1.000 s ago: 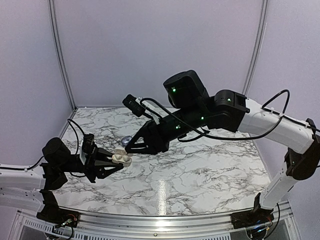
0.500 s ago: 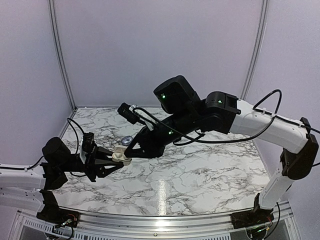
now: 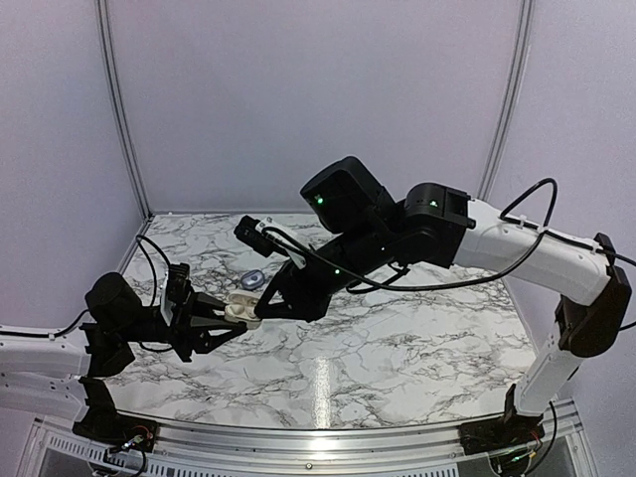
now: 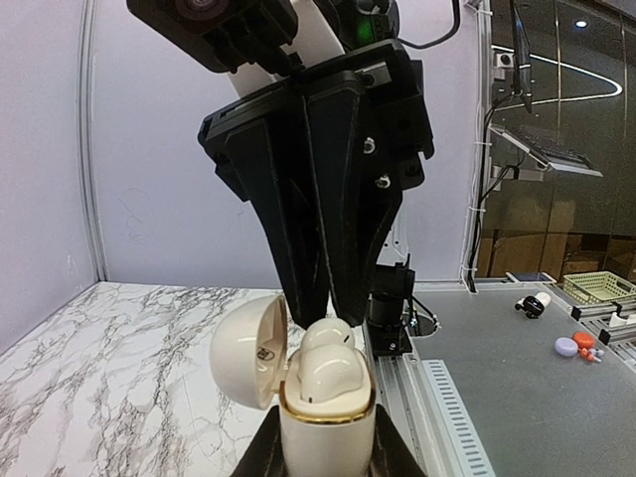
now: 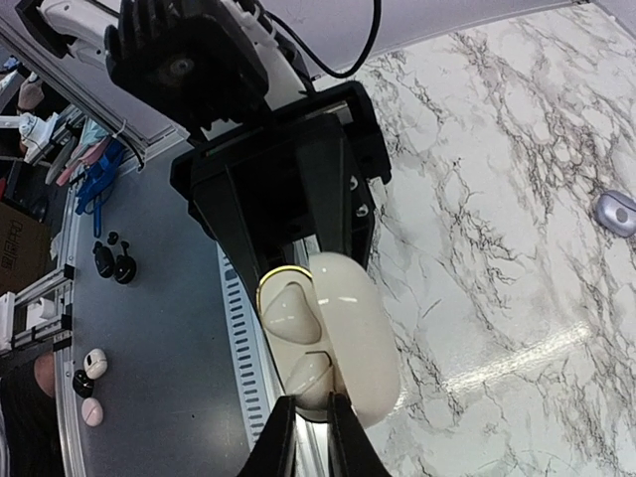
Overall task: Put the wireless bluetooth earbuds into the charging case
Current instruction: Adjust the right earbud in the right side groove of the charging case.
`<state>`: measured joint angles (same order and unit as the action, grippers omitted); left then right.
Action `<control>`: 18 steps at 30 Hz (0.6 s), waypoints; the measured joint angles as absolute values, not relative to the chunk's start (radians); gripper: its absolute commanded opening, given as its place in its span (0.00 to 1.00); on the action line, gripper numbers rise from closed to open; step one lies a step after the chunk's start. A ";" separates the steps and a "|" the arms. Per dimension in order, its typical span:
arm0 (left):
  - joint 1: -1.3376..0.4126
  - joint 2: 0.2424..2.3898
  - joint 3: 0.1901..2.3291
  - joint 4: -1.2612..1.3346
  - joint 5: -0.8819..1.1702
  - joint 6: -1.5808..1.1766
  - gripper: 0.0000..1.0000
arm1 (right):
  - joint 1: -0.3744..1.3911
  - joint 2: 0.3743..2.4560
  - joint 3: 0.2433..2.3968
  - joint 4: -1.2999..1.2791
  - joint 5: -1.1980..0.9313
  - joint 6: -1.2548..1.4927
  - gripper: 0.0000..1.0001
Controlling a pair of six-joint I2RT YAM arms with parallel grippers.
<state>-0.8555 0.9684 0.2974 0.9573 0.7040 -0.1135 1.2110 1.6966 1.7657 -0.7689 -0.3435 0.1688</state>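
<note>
Where the fingers (image 4: 266, 455) of the left gripper (image 4: 326, 452) rise at the bottom of its own wrist view, they are clamped on the lower body of the charging case (image 4: 328, 427), one on each flank, holding it upright. The case is cream-white with a thin gold rim (image 5: 270, 276), and its domed lid (image 4: 248, 350) is swung open to one side. Both earbuds (image 5: 291, 308), the same cream colour, sit in the open mouth of the case, side by side, their rounded backs standing just above the rim. The right gripper (image 5: 310, 412) comes down on the case from above, and its fingers (image 5: 281, 437) are drawn nearly together with only a narrow gap between them. The tips are right at the bud nearer to them, beside the inner face of the lid, but I cannot tell whether they pinch it, press on it or merely touch it. From the top view the two grippers meet tip to tip over the left part of the marble table (image 3: 397, 348), with the case lifted off the surface between them. A small lavender oval object (image 5: 616, 212) lies on the marble a little beyond the case, apart from both grippers.
</note>
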 measured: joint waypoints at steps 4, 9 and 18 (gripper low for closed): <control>-0.855 0.968 0.297 0.959 0.698 -0.116 0.00 | 1.219 1.696 1.768 -0.799 -0.326 0.155 0.14; -0.855 0.972 0.299 0.962 0.700 -0.116 0.00 | 1.232 1.696 1.769 -0.826 -0.302 0.140 0.17; -0.855 0.979 0.301 0.972 0.703 -0.116 0.00 | 1.235 1.690 1.773 -0.824 -0.296 0.120 0.21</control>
